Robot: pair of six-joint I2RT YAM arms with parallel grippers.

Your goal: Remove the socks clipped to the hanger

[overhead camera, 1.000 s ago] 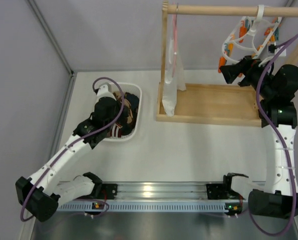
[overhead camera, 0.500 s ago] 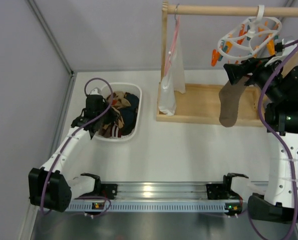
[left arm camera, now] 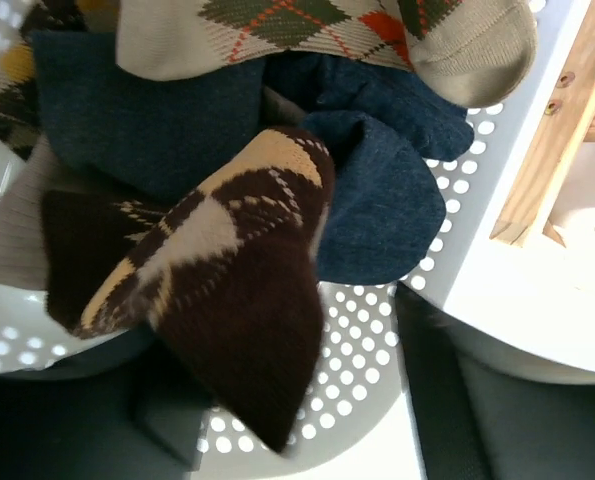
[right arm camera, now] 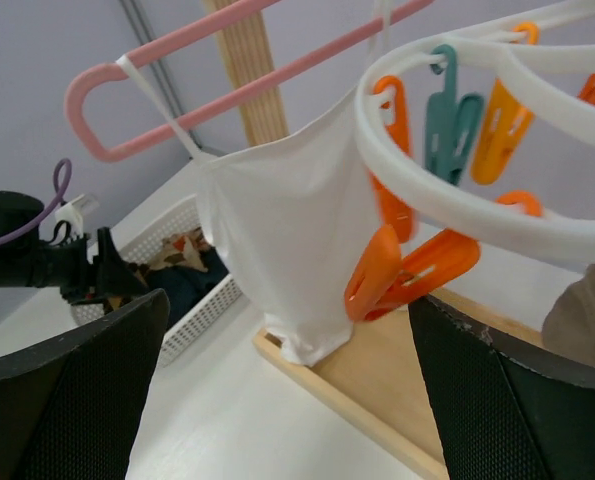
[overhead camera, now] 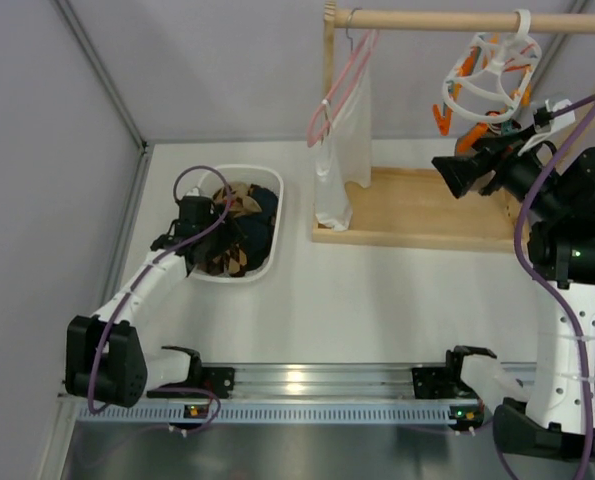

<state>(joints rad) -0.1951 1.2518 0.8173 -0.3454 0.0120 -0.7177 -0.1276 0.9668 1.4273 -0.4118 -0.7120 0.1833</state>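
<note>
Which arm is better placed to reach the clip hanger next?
Right. The right gripper, jaws open, sits near the hanger; the left gripper is over the basket, far off.

The top view looks down from above and behind the arms and takes in the whole table [overhead camera: 377,300]. The left wrist view sits close over the basket [left arm camera: 377,330], facing down onto the socks [left arm camera: 227,300]. The right wrist view, at the far right beside the hanger [right arm camera: 447,200], faces left. All three views show the basket.
</note>
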